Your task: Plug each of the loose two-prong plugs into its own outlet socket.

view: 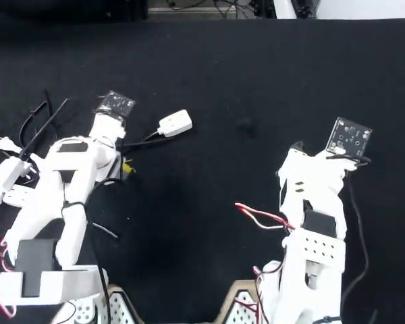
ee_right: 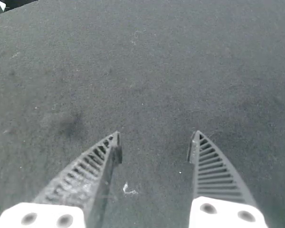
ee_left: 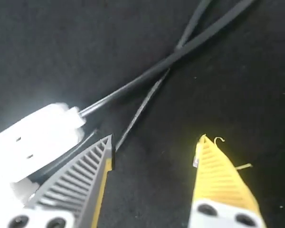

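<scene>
1. In the high view the left arm (view: 67, 175) is bending over its own jaws and hiding them. A yellow scrap (view: 127, 167) is peeking out beside it.
2. In the left wrist view the left jaws are standing apart and gripping nothing. The grey finger (ee_left: 80, 180) and yellow finger (ee_left: 218, 175) are framing the bare black surface (ee_left: 156, 190).
3. A white socket block (ee_left: 35, 137) is lying just beside the grey finger with two slots showing. Its near end is running out of frame. I cannot tell whether it is touching the finger.
4. Two crossing cables (ee_left: 180, 47) are lying beyond the jaws, and one is running into the block's end.
5. In the high view a white cabled block (view: 175, 123) is lying on the surface near the left wrist. Its black lead is trailing back under the arm. I cannot tell whether it is the same block.
6. At the far left edge, small white pieces (view: 5, 172) are sitting in a cable tangle (view: 40, 121). They are too small to tell plug from socket.
7. The right arm (view: 314, 202) is standing well apart from all of that. In its wrist view the right jaws are standing apart over bare cloth, holding nothing. A white speck (ee_right: 128, 190) is lying between the fingers.
8. Red and white wires (view: 260, 216) are looping beside the right arm.
9. Circuit boards are topping the left wrist (view: 115, 103) and the right wrist (view: 349, 137). Their markings are too small to read.
</scene>
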Controlling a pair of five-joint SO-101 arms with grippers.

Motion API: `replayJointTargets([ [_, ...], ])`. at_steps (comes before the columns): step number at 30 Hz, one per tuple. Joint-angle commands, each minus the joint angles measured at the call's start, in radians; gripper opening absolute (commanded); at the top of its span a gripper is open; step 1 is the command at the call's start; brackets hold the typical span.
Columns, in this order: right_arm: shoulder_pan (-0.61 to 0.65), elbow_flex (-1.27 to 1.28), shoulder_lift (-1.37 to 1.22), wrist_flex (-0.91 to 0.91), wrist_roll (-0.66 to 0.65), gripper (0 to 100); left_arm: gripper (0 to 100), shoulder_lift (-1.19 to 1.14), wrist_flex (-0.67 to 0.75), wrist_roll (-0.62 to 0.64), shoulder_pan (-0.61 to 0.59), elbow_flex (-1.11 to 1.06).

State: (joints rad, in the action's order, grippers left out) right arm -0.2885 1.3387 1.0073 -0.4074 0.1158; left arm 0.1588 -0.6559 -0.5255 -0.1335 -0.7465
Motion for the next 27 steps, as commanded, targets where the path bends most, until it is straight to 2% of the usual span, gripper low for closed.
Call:
replayJointTargets([
  [1,-0.018,-0.027,0.033,0.025,0.002,22.3,28,-0.064,-0.011,-0.012,-0.033,0.061],
  [7,-0.018,-0.027,0.033,0.025,0.002,22.3,27,-0.298,-0.012,-0.002,-0.073,0.219],
  [11,-0.018,-0.027,0.033,0.025,0.002,22.3,25,-0.304,-0.066,0.006,-0.062,0.237],
  [16,-0.018,-0.027,0.033,0.026,0.002,22.3,2,-0.256,-0.144,0.005,-0.018,0.231],
  [18,-0.018,-0.027,0.033,0.026,0.002,22.3,6,-0.233,-0.190,0.005,0.001,0.228],
  [20,-0.018,-0.027,0.033,0.026,0.002,22.3,2,-0.206,-0.244,0.005,0.015,0.237],
  [27,-0.018,-0.027,0.033,0.028,0.002,22.3,3,0.020,-0.476,-0.011,0.064,0.228],
])
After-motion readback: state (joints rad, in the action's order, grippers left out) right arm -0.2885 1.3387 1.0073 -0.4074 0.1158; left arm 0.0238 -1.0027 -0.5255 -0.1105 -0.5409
